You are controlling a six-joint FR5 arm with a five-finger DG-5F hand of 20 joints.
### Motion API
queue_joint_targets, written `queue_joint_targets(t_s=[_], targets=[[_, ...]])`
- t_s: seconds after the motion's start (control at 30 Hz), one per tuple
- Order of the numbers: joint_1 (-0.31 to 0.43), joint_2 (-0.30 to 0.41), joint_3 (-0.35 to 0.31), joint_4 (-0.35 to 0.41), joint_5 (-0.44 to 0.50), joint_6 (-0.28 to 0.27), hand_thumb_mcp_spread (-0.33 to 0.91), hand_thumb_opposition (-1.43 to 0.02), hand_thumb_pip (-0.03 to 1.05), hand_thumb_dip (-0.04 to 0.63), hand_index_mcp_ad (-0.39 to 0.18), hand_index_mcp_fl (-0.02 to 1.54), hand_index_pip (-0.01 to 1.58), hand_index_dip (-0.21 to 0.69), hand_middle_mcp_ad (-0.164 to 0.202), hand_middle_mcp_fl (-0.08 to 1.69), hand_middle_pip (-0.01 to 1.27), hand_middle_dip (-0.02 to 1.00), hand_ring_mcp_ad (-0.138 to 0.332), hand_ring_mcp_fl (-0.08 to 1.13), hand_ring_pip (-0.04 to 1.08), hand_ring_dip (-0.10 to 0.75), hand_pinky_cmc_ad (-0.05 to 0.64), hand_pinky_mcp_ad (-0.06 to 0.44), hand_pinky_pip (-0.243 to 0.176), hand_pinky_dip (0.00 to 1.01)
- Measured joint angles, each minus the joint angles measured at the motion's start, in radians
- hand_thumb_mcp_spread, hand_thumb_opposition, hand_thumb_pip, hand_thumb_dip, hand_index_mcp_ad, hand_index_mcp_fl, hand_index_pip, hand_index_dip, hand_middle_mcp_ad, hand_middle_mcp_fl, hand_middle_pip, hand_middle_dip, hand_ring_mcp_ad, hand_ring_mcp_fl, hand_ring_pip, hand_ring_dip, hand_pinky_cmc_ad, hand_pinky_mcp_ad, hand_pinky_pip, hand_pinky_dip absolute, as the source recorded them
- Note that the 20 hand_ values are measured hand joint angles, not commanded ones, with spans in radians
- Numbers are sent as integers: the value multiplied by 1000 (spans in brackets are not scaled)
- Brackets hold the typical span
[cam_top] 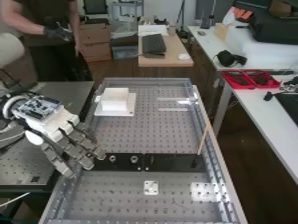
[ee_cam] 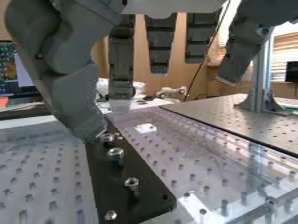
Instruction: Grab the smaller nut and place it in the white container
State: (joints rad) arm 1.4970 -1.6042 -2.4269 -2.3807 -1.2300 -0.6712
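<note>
In the wrist view, our dark grey robotic hand (ee_cam: 74, 92), its fingers loosely extended and empty, could topple the smaller round silver metal nut (ee_cam: 132, 184) if we close off-centre.

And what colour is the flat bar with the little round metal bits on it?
The flat bar is black. You see it best in the wrist view.

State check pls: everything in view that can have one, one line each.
Dark grey robot hand: open, nothing held
Smaller round metal nut: standing on the flat black bar, ungrasped
Larger round metal nut: standing on bar
Round metal bearing: standing on bar
White box-shaped container: on a white plate, inside not visible
Red tray: holding dark items
</note>
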Motion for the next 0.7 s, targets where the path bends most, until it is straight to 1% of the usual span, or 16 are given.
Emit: queue_joint_targets(t_s=[0.03,0.07,0.13,0.5,0.57,0.7], targets=[[3,-4,0,0,3,3,387,-836,700,239,-122,21,1395,127,72,84,136,227,143,2,89,110,417,326,-101,389],[6,-6,0,0,6,6,382,-838,700,236,-122,21,1395,127,72,84,136,227,143,2,93,110,417,316,-98,393],[14,-13,-3,7,18,14,403,-840,700,253,-122,21,1395,131,68,86,136,227,143,2,93,110,417,309,-91,363],[58,-52,-19,59,114,27,403,-845,682,253,-122,19,1463,140,72,84,136,227,143,2,93,110,417,311,-91,360],[64,-58,-18,67,130,24,403,-845,682,253,-122,24,1464,140,72,84,136,227,143,2,93,110,398,307,-91,363],[80,-80,-16,86,176,30,403,-841,682,253,-122,52,1492,143,68,87,136,227,143,2,89,110,398,311,-91,363]])
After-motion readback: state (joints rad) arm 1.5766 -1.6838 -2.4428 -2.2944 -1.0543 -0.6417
